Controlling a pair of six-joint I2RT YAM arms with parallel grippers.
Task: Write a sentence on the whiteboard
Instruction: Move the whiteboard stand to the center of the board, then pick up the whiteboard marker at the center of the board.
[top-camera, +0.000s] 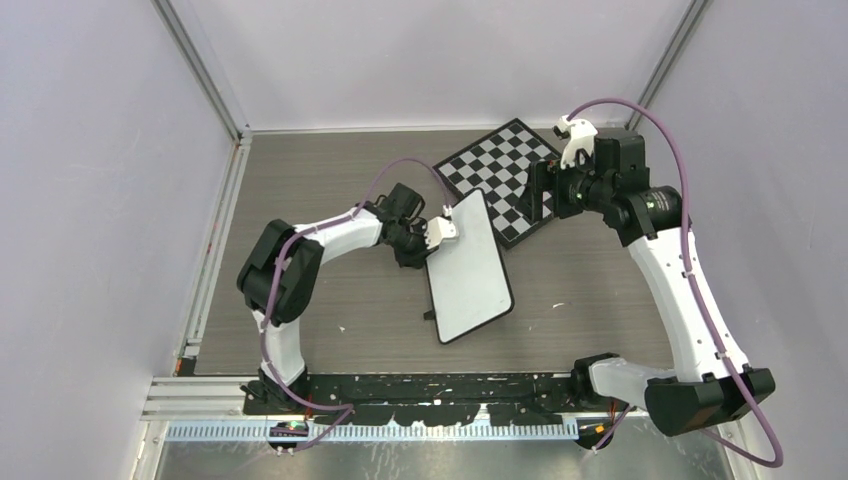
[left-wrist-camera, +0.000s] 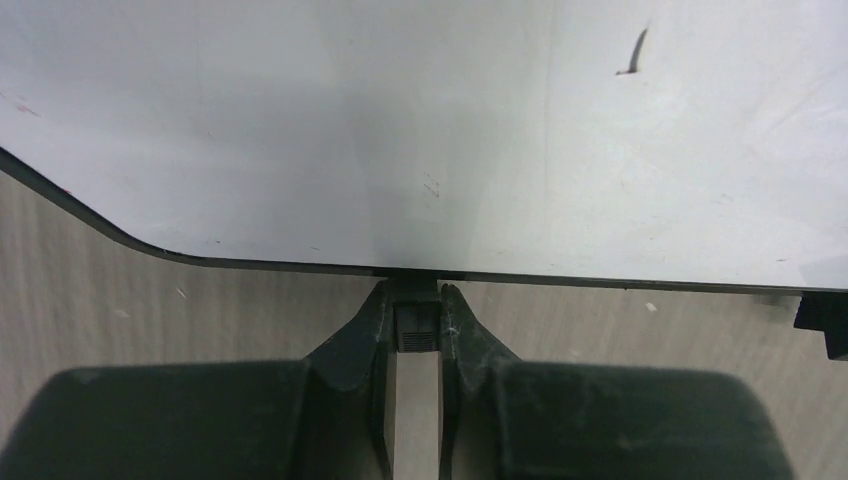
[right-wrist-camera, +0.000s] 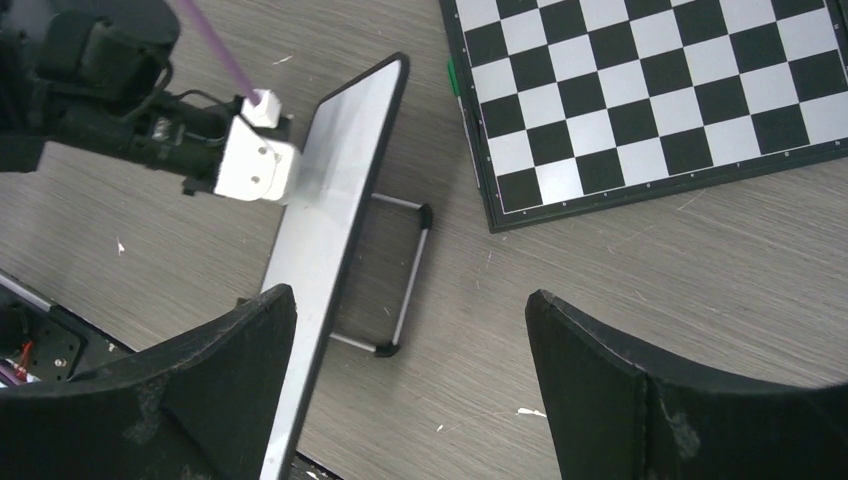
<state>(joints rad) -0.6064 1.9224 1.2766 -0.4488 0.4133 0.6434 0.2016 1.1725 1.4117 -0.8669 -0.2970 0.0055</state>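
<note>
Near the middle of the grey wood-grain table (top-camera: 340, 180), you had the small white rectangular whiteboard with rounded corners and a thin dark edge (top-camera: 470, 270) lying lengthwise, away from the arm bases. Its far corner sat just beside the black-and-white checkered chessboard (top-camera: 500, 170). From the right wrist camera the whiteboard stood raised on a thin metal-rod stand with small black feet (right-wrist-camera: 400, 270). Your left gripper (left-wrist-camera: 415, 325) met the whiteboard's left long edge. Its dark fingers (left-wrist-camera: 362, 335) were drawn nearly together, pinching a small dark block on that edge. The white surface in front of it carried one short dark stroke (left-wrist-camera: 633, 55). Your right gripper (right-wrist-camera: 410, 300) hung over the right side of the chessboard with its jaws spread wide, holding nothing.
</note>
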